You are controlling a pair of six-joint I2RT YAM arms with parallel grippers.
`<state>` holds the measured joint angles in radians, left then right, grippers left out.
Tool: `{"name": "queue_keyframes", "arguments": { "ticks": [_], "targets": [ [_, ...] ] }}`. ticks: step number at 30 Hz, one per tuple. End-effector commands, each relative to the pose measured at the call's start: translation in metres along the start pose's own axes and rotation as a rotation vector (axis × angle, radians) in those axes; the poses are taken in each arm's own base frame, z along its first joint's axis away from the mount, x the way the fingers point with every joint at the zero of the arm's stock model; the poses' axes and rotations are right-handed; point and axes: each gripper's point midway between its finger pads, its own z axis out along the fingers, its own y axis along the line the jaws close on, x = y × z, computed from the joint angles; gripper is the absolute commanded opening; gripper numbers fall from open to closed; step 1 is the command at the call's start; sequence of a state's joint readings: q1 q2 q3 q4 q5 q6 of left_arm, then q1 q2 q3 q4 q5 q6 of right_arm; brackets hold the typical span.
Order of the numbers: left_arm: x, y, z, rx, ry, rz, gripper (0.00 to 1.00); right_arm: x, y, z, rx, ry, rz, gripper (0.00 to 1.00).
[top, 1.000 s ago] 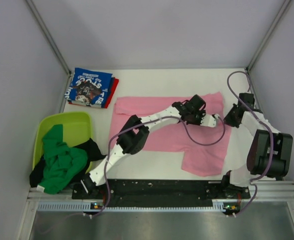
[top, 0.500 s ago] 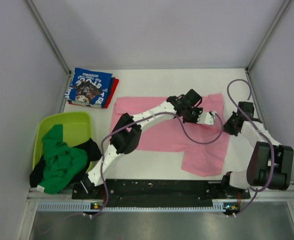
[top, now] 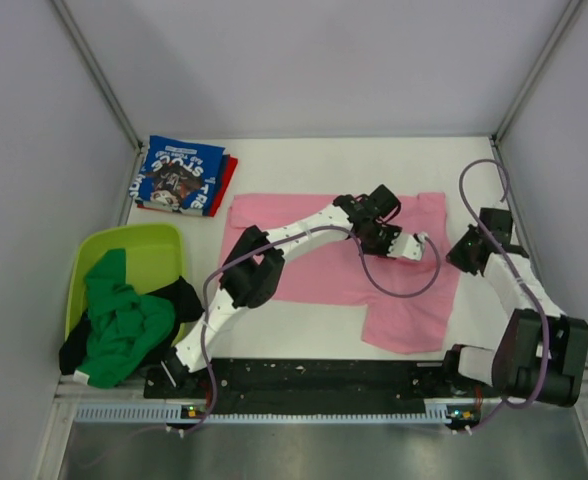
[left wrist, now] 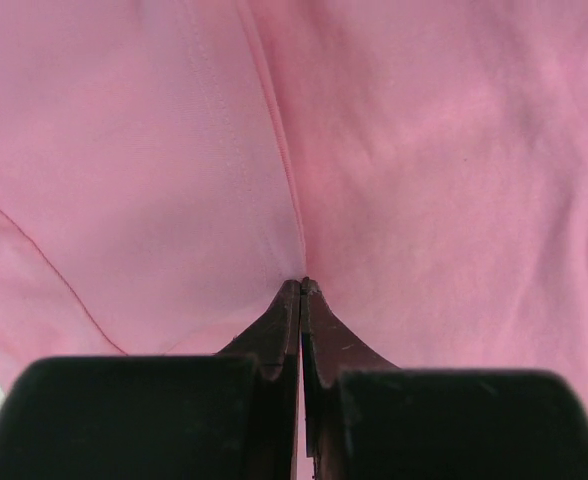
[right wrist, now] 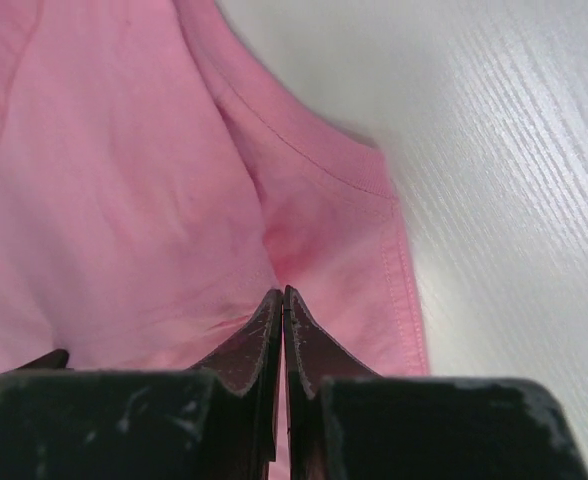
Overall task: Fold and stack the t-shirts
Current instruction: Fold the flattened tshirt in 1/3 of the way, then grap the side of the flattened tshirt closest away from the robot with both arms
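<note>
A plain pink t-shirt (top: 324,282) lies spread flat across the middle of the white table (top: 324,160). My left gripper (top: 417,246) reaches over its right part. In the left wrist view the jaws are shut, and the cloth (left wrist: 424,150) puckers at the tips (left wrist: 301,285) along a seam. My right gripper (top: 458,256) is at the shirt's right edge. It is shut on a pinch of cloth (right wrist: 124,180) near the hem, at its tips (right wrist: 282,292). A folded blue printed t-shirt (top: 179,174) lies on a red one (top: 226,182) at the back left.
A lime-green tub (top: 149,255) stands at the left front with a crumpled green t-shirt (top: 124,322) and a black one (top: 186,297) spilling out of it. Grey walls close in the sides and back. Bare table (right wrist: 514,150) shows right of the shirt's hem.
My right arm has swung its elbow toward the near edge and its gripper has moved down to the shirt's right edge. My left gripper has shifted slightly nearer on the cloth.
</note>
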<state>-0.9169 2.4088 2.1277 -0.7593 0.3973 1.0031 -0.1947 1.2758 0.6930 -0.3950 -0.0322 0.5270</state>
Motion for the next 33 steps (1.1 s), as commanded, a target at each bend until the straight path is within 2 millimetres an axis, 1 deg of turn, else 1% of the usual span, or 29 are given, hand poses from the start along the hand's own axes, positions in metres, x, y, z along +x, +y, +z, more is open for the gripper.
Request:
{"name": "queue_keyframes", "arguments": {
  "ticks": [1, 4, 5, 8, 11, 13, 15, 16, 17, 18, 19, 20, 22, 23, 25, 27, 28, 29, 30, 31, 33],
  "targets": [
    [-0.033, 0.001, -0.041, 0.006, -0.083, 0.025, 0.0, -0.021, 0.001, -0.026, -0.006, -0.124, 0.014, 0.0],
    [-0.028, 0.005, -0.041, -0.008, -0.059, 0.037, 0.0, -0.018, 0.002, -0.036, -0.025, -0.123, -0.003, 0.0],
    [-0.025, 0.006, -0.04, -0.012, -0.047, 0.041, 0.0, -0.012, 0.005, -0.037, -0.048, -0.097, -0.007, 0.0],
    [-0.02, 0.004, -0.038, -0.005, -0.033, 0.044, 0.0, 0.006, 0.002, -0.031, -0.058, -0.037, -0.002, 0.0],
    [-0.019, 0.001, -0.036, 0.01, -0.033, 0.042, 0.0, 0.018, -0.004, -0.025, -0.043, -0.007, 0.001, 0.0],
    [-0.02, -0.002, -0.036, 0.024, -0.036, 0.045, 0.0, 0.015, -0.006, -0.026, -0.031, -0.02, -0.004, 0.0],
    [-0.02, -0.007, -0.038, 0.046, -0.037, 0.049, 0.02, 0.003, 0.002, -0.029, -0.057, -0.05, -0.009, 0.0],
    [-0.022, -0.01, -0.041, 0.057, -0.04, 0.05, 0.24, -0.006, 0.009, -0.032, -0.077, -0.07, -0.015, 0.01],
    [-0.024, -0.012, -0.043, 0.064, -0.044, 0.048, 0.44, -0.013, 0.016, -0.032, -0.099, -0.084, -0.023, 0.07],
    [-0.024, -0.013, -0.047, 0.068, -0.04, 0.047, 0.52, -0.025, 0.026, -0.035, -0.136, -0.109, -0.035, 0.14],
    [-0.025, -0.012, -0.052, 0.061, -0.037, 0.048, 0.56, -0.033, 0.033, -0.033, -0.158, -0.12, -0.04, 0.2],
    [-0.026, -0.01, -0.058, 0.046, -0.03, 0.041, 0.57, -0.043, 0.042, -0.032, -0.178, -0.128, -0.043, 0.23],
    [-0.02, 0.002, -0.076, -0.016, 0.01, 0.005, 0.57, -0.063, 0.058, -0.027, -0.213, -0.142, -0.059, 0.29],
    [-0.011, 0.01, -0.088, -0.056, 0.037, -0.029, 0.57, -0.075, 0.067, -0.024, -0.23, -0.152, -0.065, 0.29],
    [0.01, 0.033, -0.117, -0.171, 0.079, -0.1, 0.52, -0.093, 0.082, -0.013, -0.246, -0.153, -0.082, 0.29],
    [0.043, 0.055, -0.144, -0.284, 0.134, -0.189, 0.43, -0.107, 0.093, 0.009, -0.243, -0.147, -0.079, 0.24],
    [0.066, 0.064, -0.158, -0.332, 0.165, -0.241, 0.4, -0.113, 0.101, 0.017, -0.255, -0.139, -0.077, 0.2],
    [0.09, 0.072, -0.17, -0.377, 0.199, -0.299, 0.39, -0.121, 0.11, 0.032, -0.262, -0.121, -0.074, 0.18],
    [0.114, 0.077, -0.181, -0.413, 0.239, -0.352, 0.36, -0.122, 0.114, 0.046, -0.26, -0.101, -0.071, 0.16],
    [0.141, 0.079, -0.191, -0.448, 0.285, -0.412, 0.34, -0.126, 0.119, 0.055, -0.26, -0.095, -0.074, 0.15],
    [0.192, 0.077, -0.208, -0.501, 0.369, -0.525, 0.32, -0.126, 0.117, 0.082, -0.208, -0.056, -0.057, 0.11]
  ]
}}
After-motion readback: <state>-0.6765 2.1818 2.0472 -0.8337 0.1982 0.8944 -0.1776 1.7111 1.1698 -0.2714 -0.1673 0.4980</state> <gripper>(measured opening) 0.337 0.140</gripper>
